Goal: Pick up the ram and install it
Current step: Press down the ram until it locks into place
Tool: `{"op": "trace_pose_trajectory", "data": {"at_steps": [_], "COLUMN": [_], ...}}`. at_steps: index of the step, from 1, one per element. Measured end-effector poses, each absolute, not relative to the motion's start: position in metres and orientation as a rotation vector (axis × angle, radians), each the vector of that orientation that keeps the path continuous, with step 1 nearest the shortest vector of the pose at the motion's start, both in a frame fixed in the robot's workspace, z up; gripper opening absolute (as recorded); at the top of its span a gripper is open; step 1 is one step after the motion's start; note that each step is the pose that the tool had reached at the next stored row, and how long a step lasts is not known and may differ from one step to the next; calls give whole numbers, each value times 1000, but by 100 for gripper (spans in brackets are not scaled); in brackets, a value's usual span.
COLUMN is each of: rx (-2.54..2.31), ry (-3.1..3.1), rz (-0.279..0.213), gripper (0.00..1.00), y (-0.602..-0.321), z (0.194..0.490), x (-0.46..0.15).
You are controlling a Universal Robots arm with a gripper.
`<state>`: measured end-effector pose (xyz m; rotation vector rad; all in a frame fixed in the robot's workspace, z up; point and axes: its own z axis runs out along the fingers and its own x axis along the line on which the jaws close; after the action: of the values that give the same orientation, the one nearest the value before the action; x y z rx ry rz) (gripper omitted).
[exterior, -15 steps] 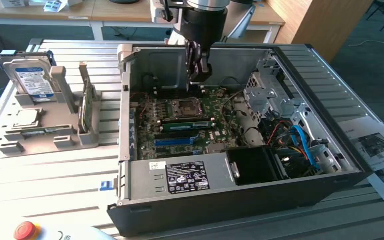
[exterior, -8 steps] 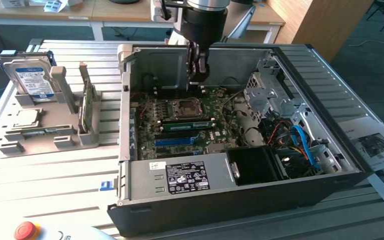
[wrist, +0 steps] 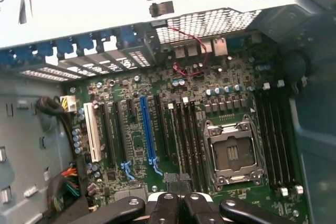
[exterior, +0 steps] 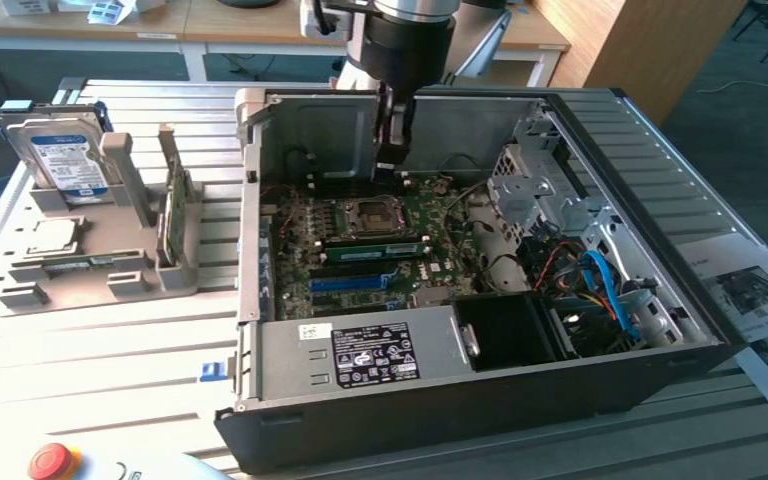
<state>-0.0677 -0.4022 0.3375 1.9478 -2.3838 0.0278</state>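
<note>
Tool pressed together above motherboard; ram seated; no legible labels.

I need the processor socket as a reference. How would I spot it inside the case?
Look into the open black computer case and find the green motherboard on its floor. The processor socket sits on that board, with long black slots running along two opposite sides of it. It is the only square part with a shiny metal frame; its neighbours are all narrow strips.
</note>
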Motion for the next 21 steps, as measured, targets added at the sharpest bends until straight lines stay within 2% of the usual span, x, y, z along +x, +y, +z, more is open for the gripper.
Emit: {"op": "trace_pose_trajectory", "data": {"at_steps": [21], "rx": [1604], "ry": [-2625], "rz": [14], "gripper": [10], "y": [-402], "z": [338], "x": [-68]}}
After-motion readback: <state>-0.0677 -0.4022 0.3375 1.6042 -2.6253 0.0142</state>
